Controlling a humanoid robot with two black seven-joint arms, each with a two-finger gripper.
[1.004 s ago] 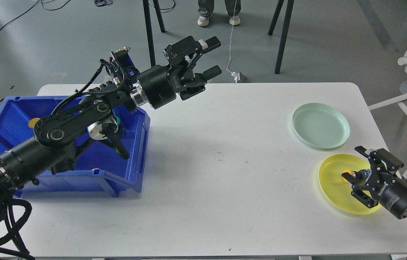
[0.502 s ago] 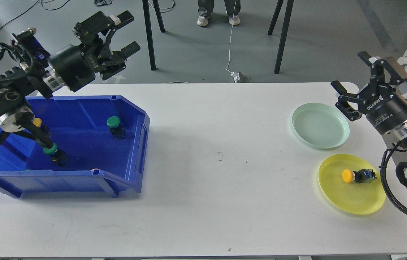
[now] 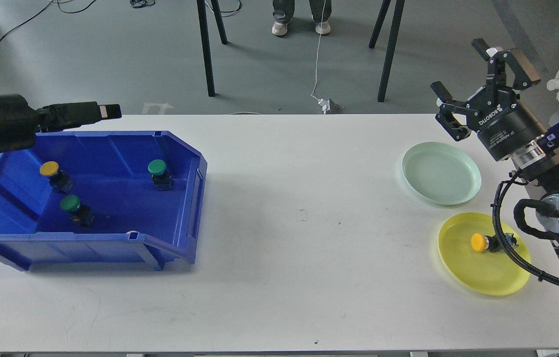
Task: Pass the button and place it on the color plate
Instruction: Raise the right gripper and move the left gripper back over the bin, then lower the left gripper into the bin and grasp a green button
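Left gripper [image 3: 103, 111] has swung side-on — jaws unreadable — while right gripper [image 3: 463, 74] has risen, jaws spread.

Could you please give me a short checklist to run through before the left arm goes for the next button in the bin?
1. Buttons left in the blue bin: ok; one yellow button and two green buttons show.
2. Last delivery: ok; a yellow-capped button lies on the yellow plate.
3. Green plate ready to receive: ok; nothing on it.
4. Right gripper free: ok; fingers spread, holding nothing.
5. Left gripper open: cannot tell; seen edge-on above the bin's far rim.
6. Path across the table: ok.
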